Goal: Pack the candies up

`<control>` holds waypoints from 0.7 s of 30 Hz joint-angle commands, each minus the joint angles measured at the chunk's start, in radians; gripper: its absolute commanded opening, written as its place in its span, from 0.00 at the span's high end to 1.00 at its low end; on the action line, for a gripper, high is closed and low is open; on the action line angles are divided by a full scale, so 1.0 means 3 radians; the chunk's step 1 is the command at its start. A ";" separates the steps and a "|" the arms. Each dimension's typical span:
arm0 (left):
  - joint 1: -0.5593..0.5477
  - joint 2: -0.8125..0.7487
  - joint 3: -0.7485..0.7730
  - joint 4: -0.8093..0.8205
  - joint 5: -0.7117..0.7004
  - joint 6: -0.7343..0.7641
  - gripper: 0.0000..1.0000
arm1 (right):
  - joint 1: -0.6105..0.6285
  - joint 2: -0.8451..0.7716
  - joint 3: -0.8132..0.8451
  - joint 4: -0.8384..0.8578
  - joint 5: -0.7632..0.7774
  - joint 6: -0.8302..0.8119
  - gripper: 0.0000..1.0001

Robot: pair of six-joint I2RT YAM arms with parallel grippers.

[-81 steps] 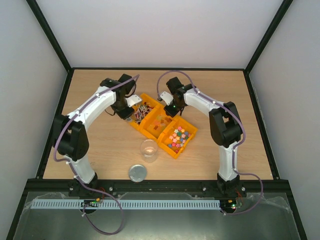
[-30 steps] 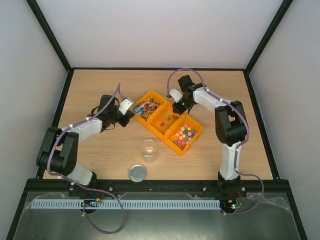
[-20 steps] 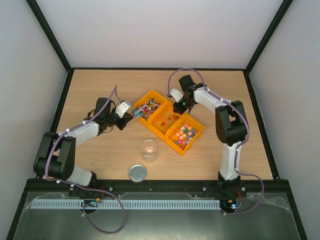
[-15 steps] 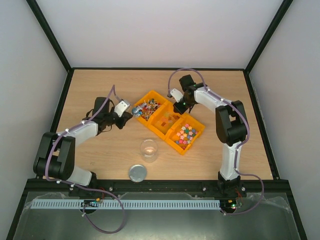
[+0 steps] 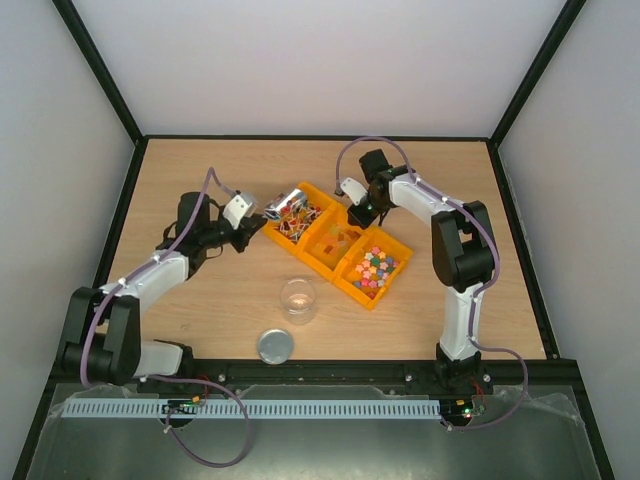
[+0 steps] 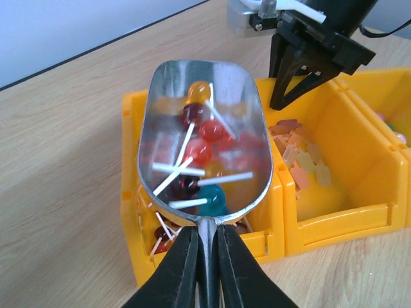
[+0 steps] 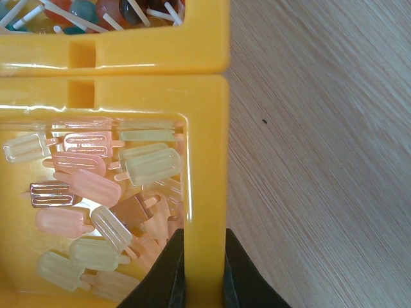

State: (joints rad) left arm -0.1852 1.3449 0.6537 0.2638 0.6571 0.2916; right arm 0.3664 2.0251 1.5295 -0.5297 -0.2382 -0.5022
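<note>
The candies (image 6: 199, 151) are small red, amber and teal lollipops with white sticks. Some lie in a metal scoop (image 6: 205, 135) that hovers over the leftmost yellow bin (image 6: 131, 192); more candies (image 5: 295, 214) lie in that bin. My left gripper (image 6: 205, 250) is shut on the scoop's handle. In the top view the scoop (image 5: 277, 206) is at the bin's left end, with the left gripper (image 5: 255, 212) just left of it. My right gripper (image 7: 204, 269) is shut on the far wall (image 7: 205, 160) of the middle bin and also shows from above (image 5: 352, 214).
The middle bin (image 5: 335, 240) holds pale popsicle-shaped pieces (image 7: 96, 186). The right bin (image 5: 372, 270) holds colourful star-shaped pieces. An open glass jar (image 5: 297, 298) stands in front of the bins, and its metal lid (image 5: 276, 345) lies nearer the table's front edge.
The left arm has pushed the scoop rightwards from beside the bins to over the leftmost bin's end, and the row of bins has turned slightly. The right gripper has kept its hold.
</note>
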 commanded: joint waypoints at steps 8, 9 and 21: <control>0.0108 -0.0727 -0.0004 -0.0798 0.0456 0.0542 0.98 | -0.0025 0.0010 0.0007 -0.0175 0.0068 -0.0352 0.99; 0.0151 -0.0828 0.0028 -0.1019 0.0512 0.0687 0.98 | -0.0024 0.0010 0.0003 -0.0183 0.0068 -0.0364 0.99; 0.0694 -0.1342 0.0603 -0.3775 0.0927 0.2732 0.98 | -0.0030 -0.0020 -0.0026 -0.0240 0.0068 -0.0513 0.92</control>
State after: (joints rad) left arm -0.0051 0.9730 0.7815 -0.5312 0.8650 0.8127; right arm 0.3656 2.0251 1.5299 -0.5480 -0.2382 -0.5838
